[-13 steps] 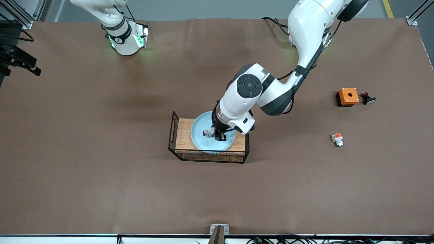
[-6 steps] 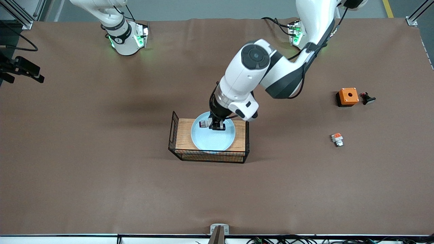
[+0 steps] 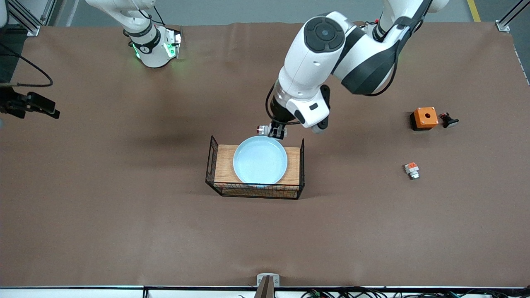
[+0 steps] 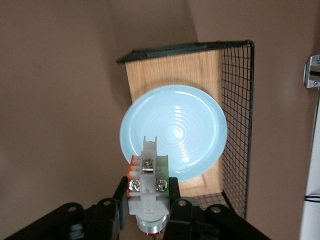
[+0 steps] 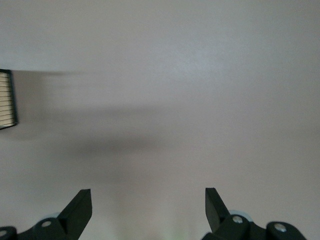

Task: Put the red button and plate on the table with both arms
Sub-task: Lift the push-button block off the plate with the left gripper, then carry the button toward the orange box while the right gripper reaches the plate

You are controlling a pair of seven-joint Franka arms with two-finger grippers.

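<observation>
Red button [image 4: 146,186] pinched tight in left gripper [image 3: 276,131], up over basket [image 3: 213,165] edge at plate's [image 3: 260,160] twelve o'clock for table [image 3: 124,215] drop; right gripper [image 5: 147,207] coming down, spread wide, empty.

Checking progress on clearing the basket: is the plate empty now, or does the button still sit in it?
Empty. The plate lies bare on the basket; the left claw holds the red button above it.

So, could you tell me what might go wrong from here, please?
1. The left gripper pinches the small red button up in the air near the wire basket; a slip could drop it.
2. The plate sits unheld on the basket's wood top; a careless grab by the open right gripper might slide it off.
</observation>
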